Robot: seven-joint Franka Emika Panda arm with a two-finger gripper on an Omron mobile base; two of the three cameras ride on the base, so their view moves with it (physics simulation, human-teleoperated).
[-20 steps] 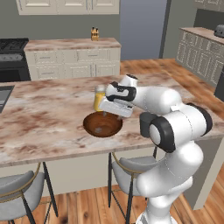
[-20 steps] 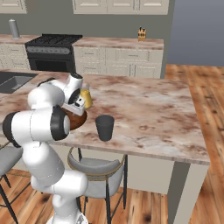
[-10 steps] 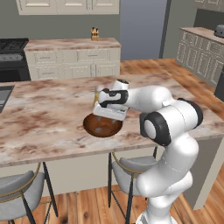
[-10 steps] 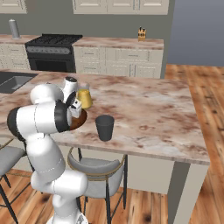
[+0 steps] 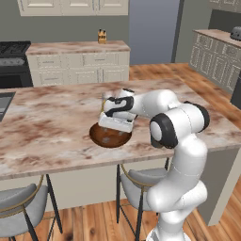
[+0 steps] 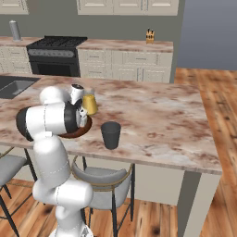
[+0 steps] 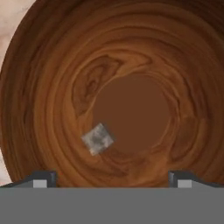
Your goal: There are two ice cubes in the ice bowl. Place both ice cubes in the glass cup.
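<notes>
The ice bowl (image 7: pixel 52 65) of dark reddish-brown wood lies right under my hand. One dull greyish ice cube (image 7: pixel 97 139) rests left of the bowl's flat middle; I see no other cube in the bowl. My gripper (image 7: pixel 112 179) is open, its fingertips (image 7: pixel 43 178) wide apart with nothing between them, and the cube sits just ahead of the left tip. In the left base view my hand hangs low over the bowl (image 5: pixel 106 138). The dark grey glass cup (image 6: pixel 111 134) stands on the counter just right of the bowl (image 6: pixel 85 130), apart from it.
A clear jar of yellow liquid (image 6: pixel 89 102) stands close behind the bowl. The marble island counter (image 6: pixel 157 115) stretches wide to the right of the cup. Two stools (image 5: pixel 19 214) stand under the near edge, and a sink (image 6: pixel 14 87) lies at the far left.
My hand has come down and slightly left, from above the jar's side to close over the bowl. The bowl, the cup and the jar have stayed put.
</notes>
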